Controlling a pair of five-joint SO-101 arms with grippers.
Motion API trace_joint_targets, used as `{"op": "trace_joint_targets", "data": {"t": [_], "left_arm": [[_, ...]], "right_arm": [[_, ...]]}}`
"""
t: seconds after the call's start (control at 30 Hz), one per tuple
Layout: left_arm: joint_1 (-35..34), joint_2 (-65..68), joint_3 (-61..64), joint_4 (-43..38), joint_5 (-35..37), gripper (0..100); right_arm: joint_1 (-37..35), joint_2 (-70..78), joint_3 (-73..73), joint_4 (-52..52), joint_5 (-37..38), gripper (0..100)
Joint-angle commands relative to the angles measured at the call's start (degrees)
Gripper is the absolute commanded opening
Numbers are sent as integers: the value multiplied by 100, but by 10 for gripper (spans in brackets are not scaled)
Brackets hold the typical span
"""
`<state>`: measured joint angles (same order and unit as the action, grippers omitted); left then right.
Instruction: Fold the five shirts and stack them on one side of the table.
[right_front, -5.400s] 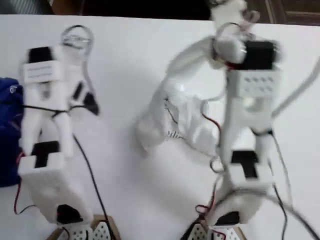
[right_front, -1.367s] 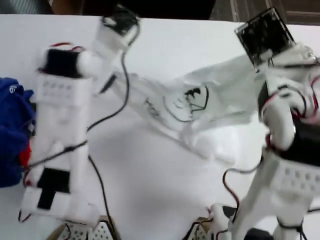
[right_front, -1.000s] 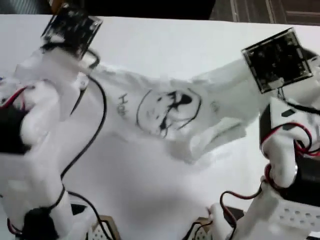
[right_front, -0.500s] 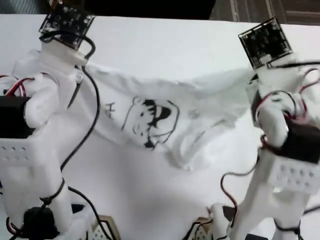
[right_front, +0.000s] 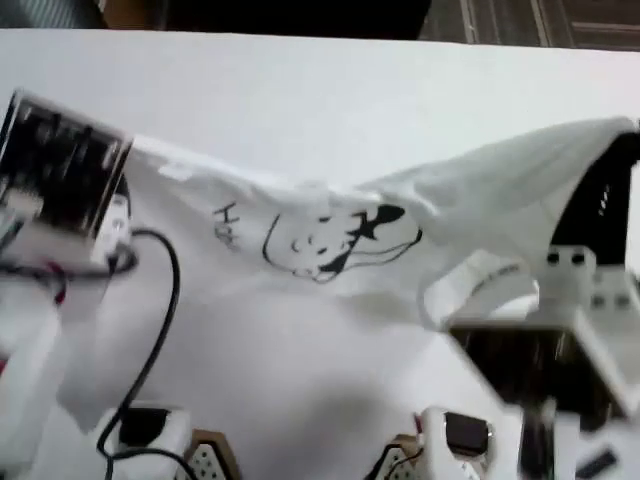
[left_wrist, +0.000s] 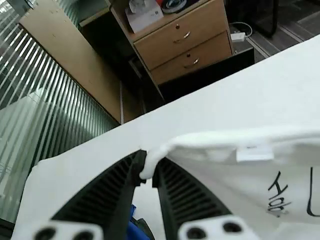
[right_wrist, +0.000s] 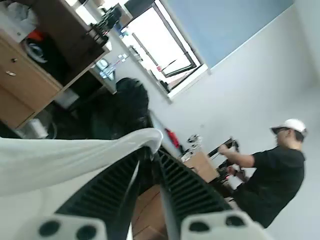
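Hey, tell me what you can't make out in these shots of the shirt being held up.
- The white shirt's hem: high view, white against the white table, and a blurred arm covers one corner.
- The blue cloth: left wrist view, behind the left gripper, cut by the picture's edge.
- Rest of the shirt: right wrist view, behind the right gripper.

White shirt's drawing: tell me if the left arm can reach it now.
Probably not: the left gripper is shut on the white shirt's edge, so it would have to let go first.
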<state>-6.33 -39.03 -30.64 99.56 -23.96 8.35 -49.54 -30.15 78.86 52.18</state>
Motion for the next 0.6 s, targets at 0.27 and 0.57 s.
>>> {"op": "trace_joint_targets", "data": {"t": [0.27,0.57], "left_arm": [[-53,-659,-198,0,-44,24],[-44,-642,-189,-18,-53,24]], "right_arm": [[-22,-646,-114,-1130,1081,20],[-22,-611,-79,-1727,1705,20]]}}
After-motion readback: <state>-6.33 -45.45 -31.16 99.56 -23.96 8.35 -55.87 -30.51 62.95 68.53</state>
